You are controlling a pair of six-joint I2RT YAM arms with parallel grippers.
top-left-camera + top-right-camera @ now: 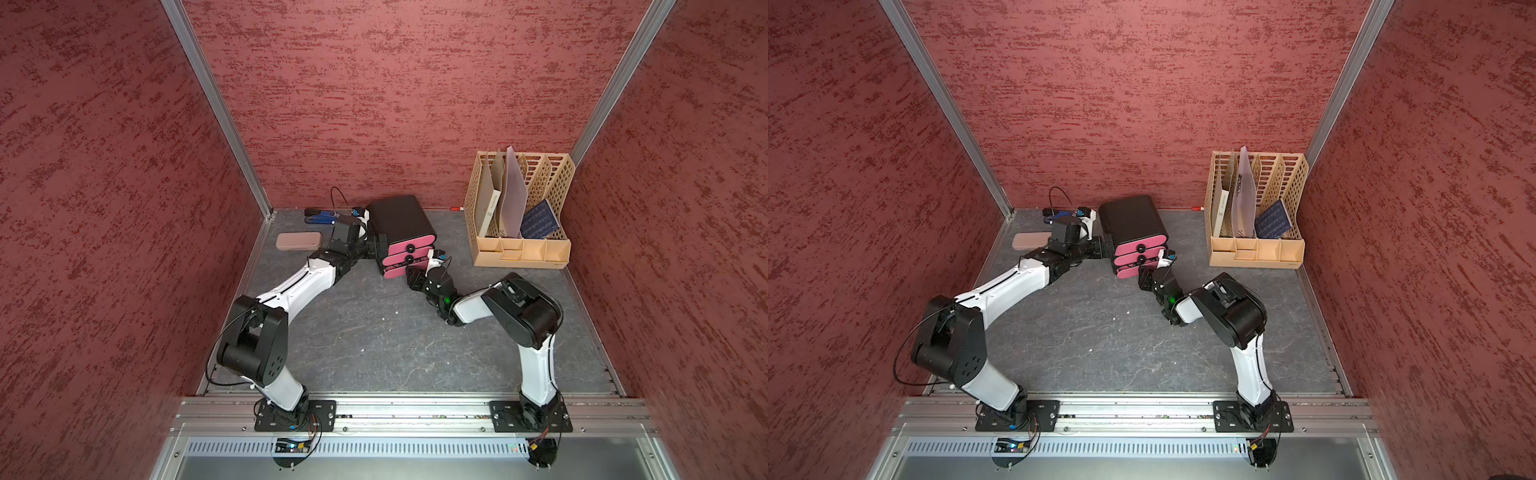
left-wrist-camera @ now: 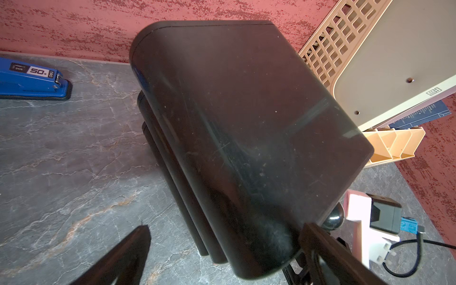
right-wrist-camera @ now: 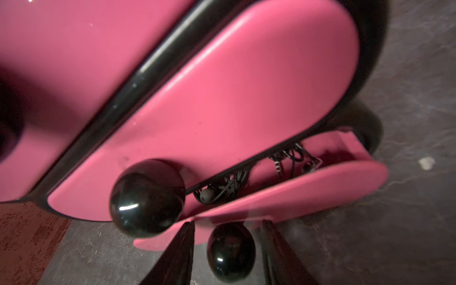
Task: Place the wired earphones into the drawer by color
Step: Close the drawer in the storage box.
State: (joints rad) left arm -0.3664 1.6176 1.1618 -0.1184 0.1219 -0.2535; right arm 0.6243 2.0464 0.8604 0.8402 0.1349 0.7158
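Black earphones (image 3: pixel 228 188) coiled, tangled — bottom pink drawer (image 3: pixel 308 187) ajar

The blue stapler (image 2: pixel 32 82), toward ten o'clock on the table (image 2: pixel 74 160), carries a white label (image 2: pixel 37 70) with a bold black "50" — the smaller print beside it is too blurred to read. Toward two o'clock, a beige folder (image 2: pixel 394 69) bears a small dark stamp (image 2: pixel 433 92) and a blue booklet (image 2: pixel 419 116) has fine white print — neither is legible.

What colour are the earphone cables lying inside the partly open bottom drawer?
Black; the right wrist view shows the earphone cables in the bottom drawer best.
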